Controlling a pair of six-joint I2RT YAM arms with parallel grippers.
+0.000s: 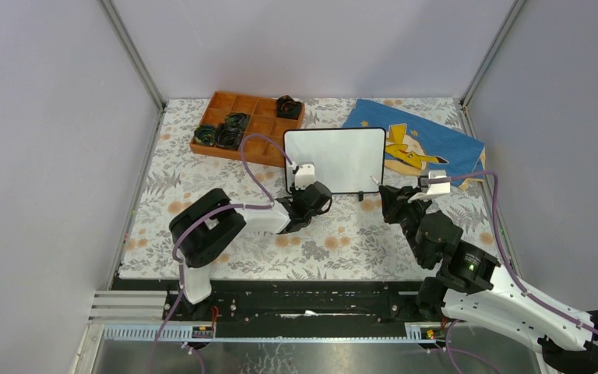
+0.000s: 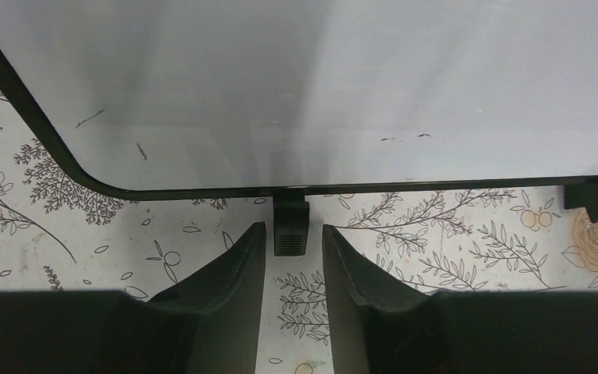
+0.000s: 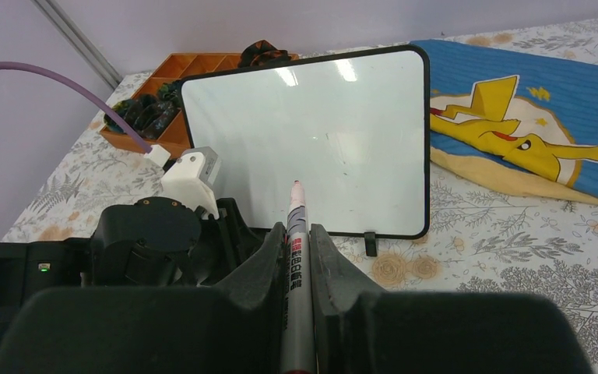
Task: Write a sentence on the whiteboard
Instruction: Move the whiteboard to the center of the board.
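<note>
The whiteboard (image 1: 335, 160) stands upright on the flowered table, its face blank apart from faint specks; no red sentence shows on it. My left gripper (image 1: 300, 195) is low at the board's lower left corner. In the left wrist view this gripper (image 2: 293, 234) is open, its fingertips on either side of the board's black foot (image 2: 291, 226) with small gaps. My right gripper (image 1: 385, 195) is in front of the board's lower right. In the right wrist view it (image 3: 297, 230) is shut on a grey marker (image 3: 297, 257), whose tip points at the whiteboard (image 3: 311, 140), short of it.
An orange compartment tray (image 1: 253, 117) with dark items stands behind the board on the left. A blue cloth with a yellow figure (image 1: 428, 140) lies behind it on the right. Grey walls close in the table on three sides. A purple cable (image 1: 253, 156) arcs over the left arm.
</note>
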